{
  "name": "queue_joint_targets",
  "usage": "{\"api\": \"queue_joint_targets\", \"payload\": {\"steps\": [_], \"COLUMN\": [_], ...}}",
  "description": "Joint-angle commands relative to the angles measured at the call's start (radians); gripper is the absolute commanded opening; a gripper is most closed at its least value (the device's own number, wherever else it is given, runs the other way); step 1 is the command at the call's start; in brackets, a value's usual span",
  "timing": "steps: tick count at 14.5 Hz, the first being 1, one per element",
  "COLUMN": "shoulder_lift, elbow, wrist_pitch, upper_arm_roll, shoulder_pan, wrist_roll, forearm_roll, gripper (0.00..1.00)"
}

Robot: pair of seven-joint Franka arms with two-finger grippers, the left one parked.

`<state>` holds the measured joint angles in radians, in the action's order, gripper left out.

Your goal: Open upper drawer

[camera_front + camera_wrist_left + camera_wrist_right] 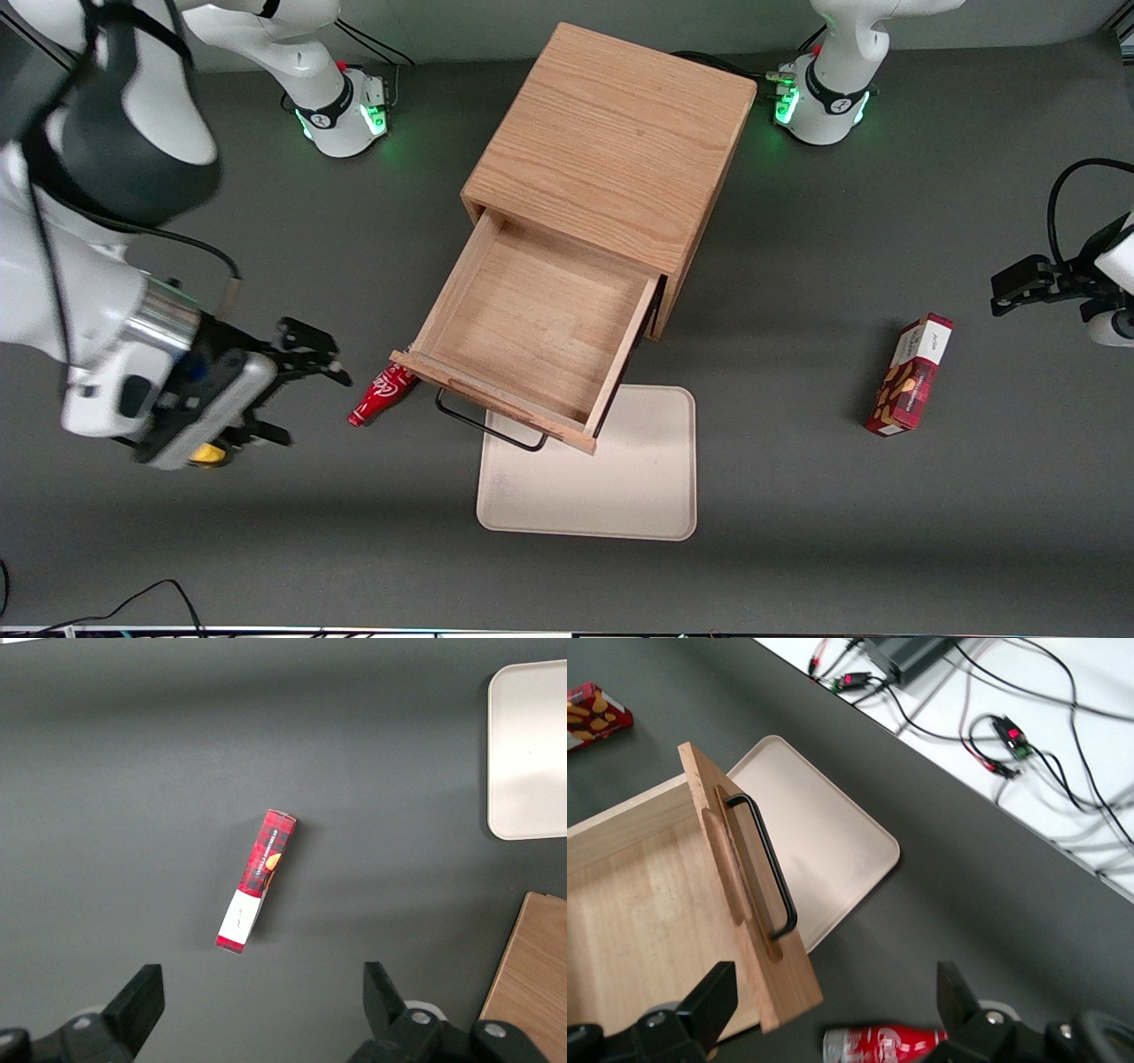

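Note:
The upper drawer (pixel 532 332) of the oak cabinet (pixel 611 146) stands pulled far out, showing its plain-wood interior, with nothing in it. Its thin black wire handle (pixel 490 427) sticks out from the front panel; it also shows in the right wrist view (pixel 766 864). My right gripper (pixel 306 390) is open and holds nothing. It hangs apart from the drawer, toward the working arm's end of the table, with its fingertips (pixel 713 997) wide apart above the drawer's front corner. The lower drawer is hidden under the upper one.
A red cola bottle (pixel 381 394) lies on the table beside the drawer's front corner, between gripper and drawer; it shows in the right wrist view (pixel 890 1045). A cream tray (pixel 620 478) lies under the drawer front. A red snack box (pixel 911 375) lies toward the parked arm's end.

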<state>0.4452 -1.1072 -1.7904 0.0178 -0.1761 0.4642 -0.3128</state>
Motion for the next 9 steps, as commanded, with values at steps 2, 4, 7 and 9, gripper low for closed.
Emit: {"api": "queue_joint_targets", "payload": {"steps": [2, 4, 7, 9], "shoulder_lift": [-0.188, -0.27, -0.364, -0.426], "elbow": [-0.187, -0.279, -0.402, -0.501], "wrist_pitch": [0.045, 0.04, 0.019, -0.026], "upper_arm_roll": [-0.003, -0.002, -0.001, -0.004], "shoulder_pan": [0.069, 0.09, 0.116, 0.144], "wrist_roll": [-0.157, -0.263, -0.399, -0.435], "forearm_roll": [0.176, 0.28, 0.383, 0.383], "gripper": [1.0, 1.0, 1.0, 1.0]}}
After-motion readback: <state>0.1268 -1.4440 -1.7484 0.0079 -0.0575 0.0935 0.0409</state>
